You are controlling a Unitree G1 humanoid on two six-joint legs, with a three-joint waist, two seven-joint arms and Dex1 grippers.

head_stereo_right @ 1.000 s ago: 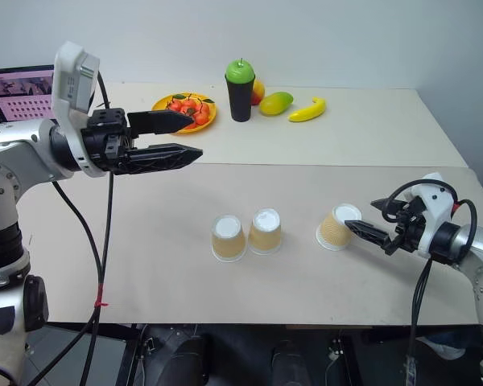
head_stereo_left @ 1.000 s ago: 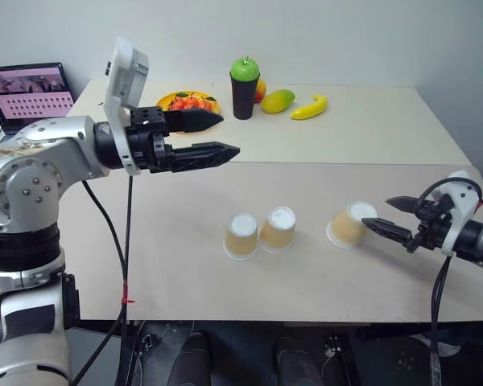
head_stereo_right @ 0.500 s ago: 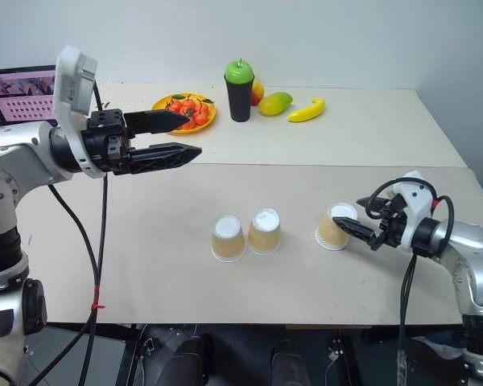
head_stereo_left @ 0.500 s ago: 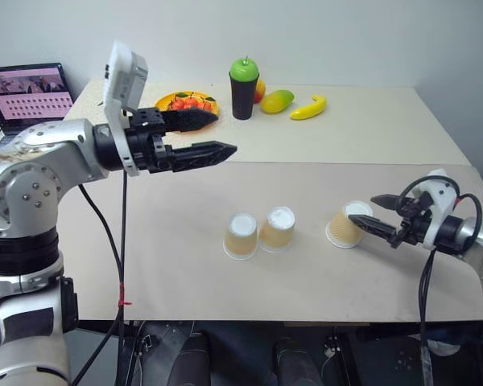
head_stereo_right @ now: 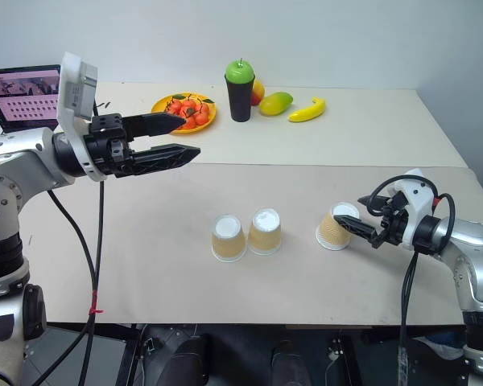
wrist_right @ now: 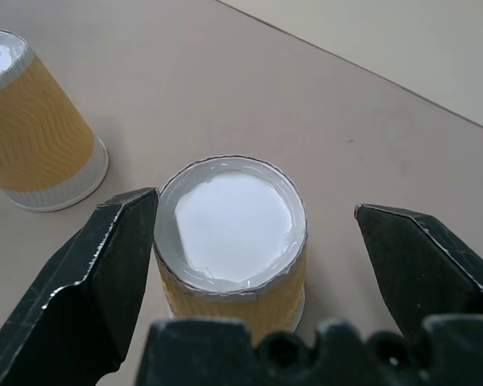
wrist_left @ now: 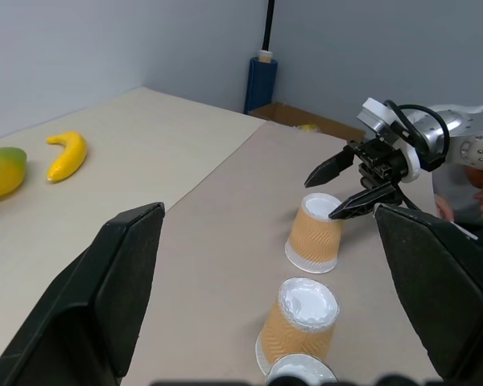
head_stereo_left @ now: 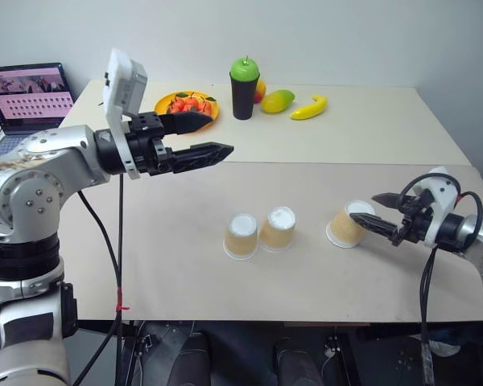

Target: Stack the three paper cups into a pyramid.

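Three paper cups stand upside down on the table: a left cup (head_stereo_left: 241, 236) and a middle cup (head_stereo_left: 278, 228) close together, and a right cup (head_stereo_left: 348, 224) tilted slightly and set apart. My right gripper (head_stereo_left: 364, 208) is open at the right cup's white base (wrist_right: 233, 217), one finger (wrist_right: 105, 265) close to its side and the other finger (wrist_right: 419, 257) well clear. My left gripper (head_stereo_left: 222, 133) is open and empty, held level high above the table's left half, far from the cups. The left wrist view takes in the cups (wrist_left: 315, 233) and the right gripper (wrist_left: 320, 197).
At the back of the table are a black cup with a green top (head_stereo_left: 244, 80), an orange plate of fruit (head_stereo_left: 167, 100), a mango (head_stereo_left: 278, 100) and a banana (head_stereo_left: 310, 106). A laptop (head_stereo_left: 28, 96) sits at the far left.
My right gripper has edged slightly left, closer around the right cup's top, and has stayed there for the last half second. The left gripper has shifted slightly left, and the cups have not moved.
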